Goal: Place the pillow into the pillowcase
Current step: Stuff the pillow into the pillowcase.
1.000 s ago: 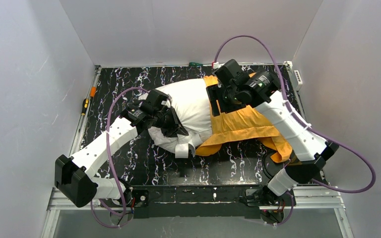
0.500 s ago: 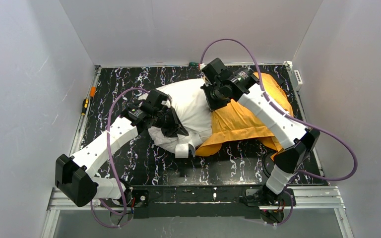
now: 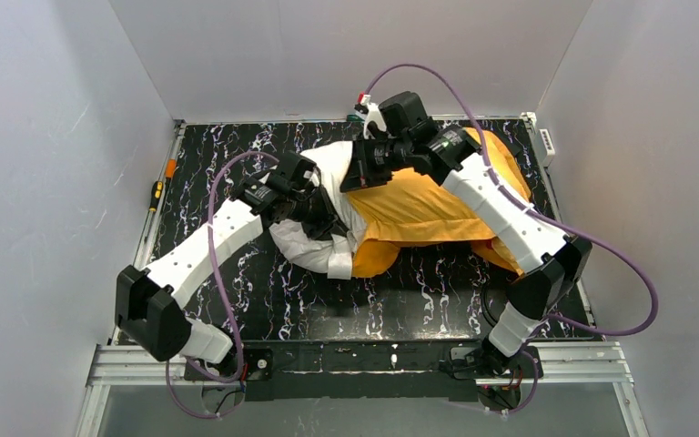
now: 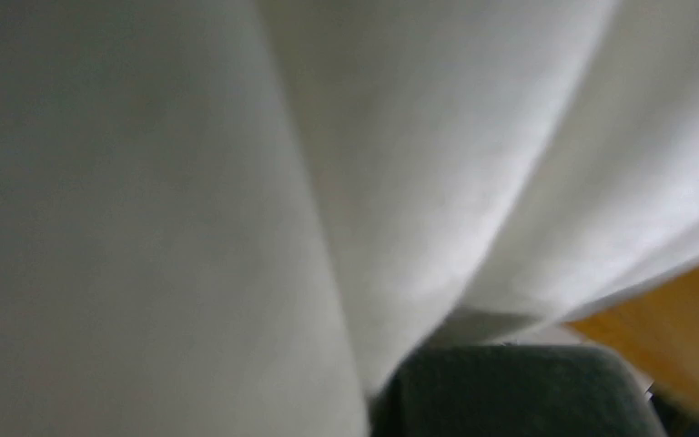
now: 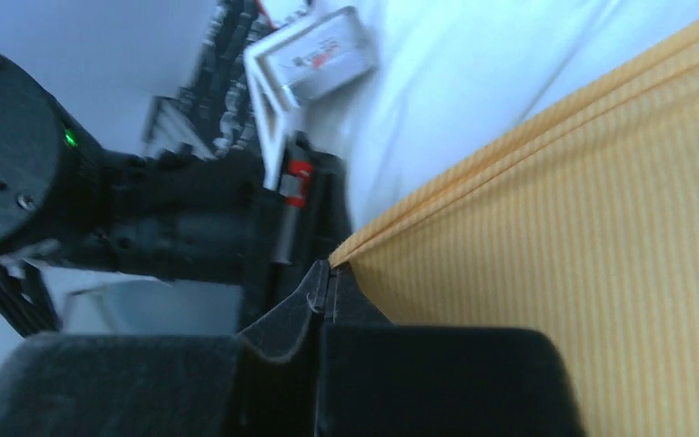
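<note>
Our right gripper point(image 5: 328, 278) has its fingers pressed tight together on the hem of the pillowcase point(image 5: 555, 228), pinching the orange edge right where it meets the white cloth. Our left gripper point(image 3: 317, 208) is narrow too. Its own camera shows little but white fabric pressed against the lens, so we judge it is nipped on a fold of the pillow point(image 4: 146, 228).

From above, the pillow lies mid-table. Its right part is inside the case, and its left end bulges bare out of the mouth with a white tag hanging at the near edge. The case covers the rest and runs off to the right under our right arm.

We take this for the drawing-on step, about two thirds done. The next move, as we read it, is to haul the hem left over the bare end while the other side holds the pillow firm.

What stands in the way is our own left gripper. It sits just beside the mouth, nearly touching the right wrist, so the hem cannot pass it unless that grip lets go or moves further left. The plump end may also bunch up and resist.

Around us, a screwdriver point(image 3: 157, 193) lies at the left edge of the table point(image 3: 400, 296) and a power strip point(image 3: 544, 141) at the far right corner, both well apart from the work.
</note>
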Action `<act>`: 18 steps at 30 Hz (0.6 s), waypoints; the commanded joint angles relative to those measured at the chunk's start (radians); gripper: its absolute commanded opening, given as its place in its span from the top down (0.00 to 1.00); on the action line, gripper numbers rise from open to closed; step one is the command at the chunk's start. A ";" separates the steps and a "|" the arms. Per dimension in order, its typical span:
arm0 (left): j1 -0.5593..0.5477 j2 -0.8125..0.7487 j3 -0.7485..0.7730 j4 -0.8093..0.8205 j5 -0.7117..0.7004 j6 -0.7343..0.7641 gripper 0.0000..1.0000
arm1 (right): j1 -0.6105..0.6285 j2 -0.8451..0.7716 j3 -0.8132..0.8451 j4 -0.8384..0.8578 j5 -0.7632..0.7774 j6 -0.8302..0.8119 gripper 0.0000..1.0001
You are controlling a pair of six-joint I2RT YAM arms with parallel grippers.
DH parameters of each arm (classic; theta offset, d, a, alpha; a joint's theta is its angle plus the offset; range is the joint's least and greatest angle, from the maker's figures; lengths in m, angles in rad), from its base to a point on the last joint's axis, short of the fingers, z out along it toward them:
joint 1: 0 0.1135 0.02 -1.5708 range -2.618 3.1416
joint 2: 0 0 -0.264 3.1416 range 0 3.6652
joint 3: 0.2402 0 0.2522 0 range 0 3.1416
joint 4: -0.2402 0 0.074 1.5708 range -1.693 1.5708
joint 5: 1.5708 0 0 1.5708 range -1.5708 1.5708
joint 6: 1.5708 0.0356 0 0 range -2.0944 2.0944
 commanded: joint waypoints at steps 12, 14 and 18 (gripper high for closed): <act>0.001 0.026 0.171 -0.066 0.025 0.134 1.00 | -0.036 -0.204 -0.357 0.460 -0.198 0.363 0.99; 0.014 -0.032 0.137 -0.139 -0.037 0.169 1.00 | -0.059 -0.212 -0.294 0.275 -0.106 0.252 0.91; 0.066 -0.157 0.112 -0.248 -0.123 0.240 0.70 | -0.079 -0.192 -0.147 0.028 0.071 0.072 0.66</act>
